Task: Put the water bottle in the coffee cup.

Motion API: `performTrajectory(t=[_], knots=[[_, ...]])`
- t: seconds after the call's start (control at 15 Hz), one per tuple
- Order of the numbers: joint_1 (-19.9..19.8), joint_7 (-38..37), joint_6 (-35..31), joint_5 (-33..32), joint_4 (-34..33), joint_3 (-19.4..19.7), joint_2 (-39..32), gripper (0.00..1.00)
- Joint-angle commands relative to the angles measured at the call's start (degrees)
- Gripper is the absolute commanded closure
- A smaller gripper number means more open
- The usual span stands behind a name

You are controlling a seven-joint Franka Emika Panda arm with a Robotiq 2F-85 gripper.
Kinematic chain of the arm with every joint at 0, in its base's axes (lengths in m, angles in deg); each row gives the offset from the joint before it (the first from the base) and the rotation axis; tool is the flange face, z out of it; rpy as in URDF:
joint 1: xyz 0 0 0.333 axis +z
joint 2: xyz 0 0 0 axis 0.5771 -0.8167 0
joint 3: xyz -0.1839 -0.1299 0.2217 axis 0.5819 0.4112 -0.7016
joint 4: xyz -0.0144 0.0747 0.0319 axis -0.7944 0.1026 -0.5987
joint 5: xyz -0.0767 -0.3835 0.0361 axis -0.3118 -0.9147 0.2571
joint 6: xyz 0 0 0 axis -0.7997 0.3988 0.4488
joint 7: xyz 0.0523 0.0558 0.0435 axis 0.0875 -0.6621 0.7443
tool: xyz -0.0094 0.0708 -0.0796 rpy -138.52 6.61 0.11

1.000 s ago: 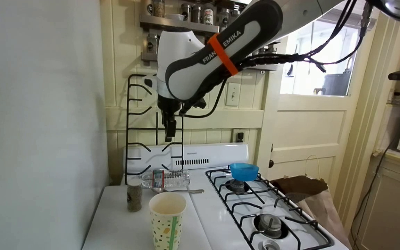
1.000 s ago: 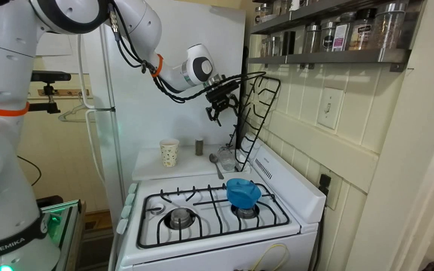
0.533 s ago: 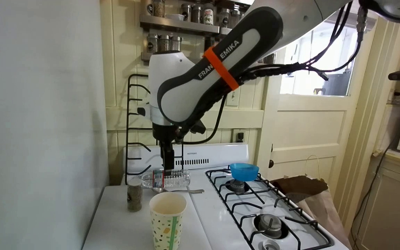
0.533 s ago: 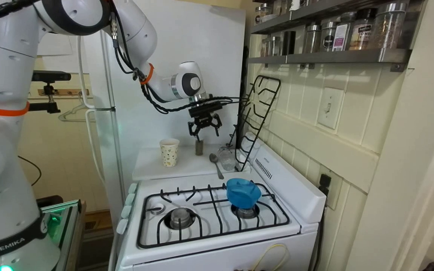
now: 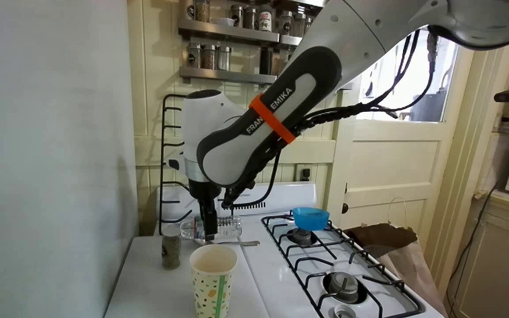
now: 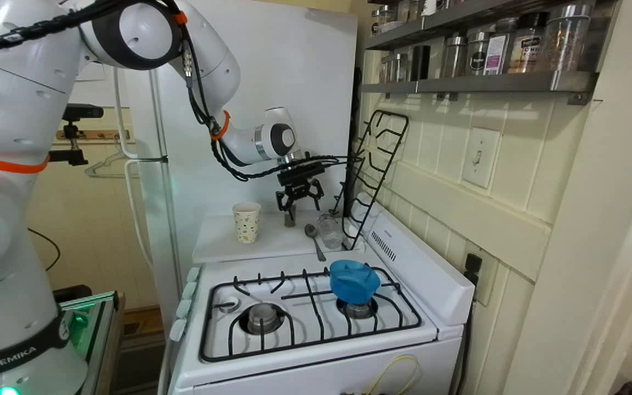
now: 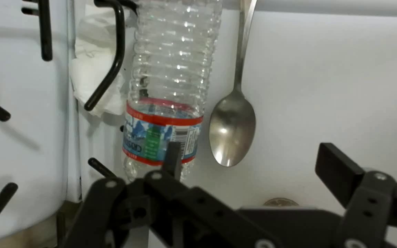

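The water bottle [image 5: 230, 227] is clear plastic and lies on its side at the back, by the leaning grate; it also shows in an exterior view [image 6: 329, 233]. In the wrist view the bottle [image 7: 176, 65] lies left of centre, its label partly behind a finger [image 7: 173, 156]. The coffee cup [image 5: 212, 282] stands upright and empty nearer the front; it also shows in an exterior view [image 6: 247, 225]. It is out of the wrist view. My gripper [image 6: 305, 213] is open and empty, pointing down above the counter between cup and bottle, apart from both.
A spoon [image 7: 233, 131] lies beside the bottle. A spice jar [image 5: 171, 251] stands upright near the gripper; its top [image 7: 280, 202] shows in the wrist view. A black grate [image 6: 387, 159] leans on the wall. A blue bowl [image 6: 354, 282] sits on the stove. Crumpled white paper [image 7: 97, 79] lies behind the bottle.
My gripper has moved down and away from the back wall, and turned from tilted to pointing nearly straight down. It stays open. The bottle, cup and spoon have not moved.
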State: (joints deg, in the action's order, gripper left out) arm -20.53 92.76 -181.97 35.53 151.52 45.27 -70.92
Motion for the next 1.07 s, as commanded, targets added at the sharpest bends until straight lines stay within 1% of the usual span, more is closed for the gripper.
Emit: performTrajectory(t=[0.0, 0.07, 0.13, 0.33, 0.4, 0.67, 1.0], knots=[[3.2, -4.7, -0.5, -3.6, -3.5, 1.9, -2.8, 0.0], [3.5, -4.7, -0.6, -5.1, -4.3, 2.3, -2.6, 0.0], [1.7, -2.4, 0.2, -2.1, -2.4, 0.5, -1.7, 0.0], [2.0, -3.7, -0.4, -2.8, -3.1, 1.0, -2.0, 0.0], [1.8, -4.2, -0.5, -1.6, -3.6, 0.6, -2.7, 0.0], [3.5, -11.2, -1.2, -1.3, -6.7, 1.1, -5.4, 0.0], [5.9, -18.7, -1.0, -3.5, -10.8, 3.6, -7.1, 0.0]])
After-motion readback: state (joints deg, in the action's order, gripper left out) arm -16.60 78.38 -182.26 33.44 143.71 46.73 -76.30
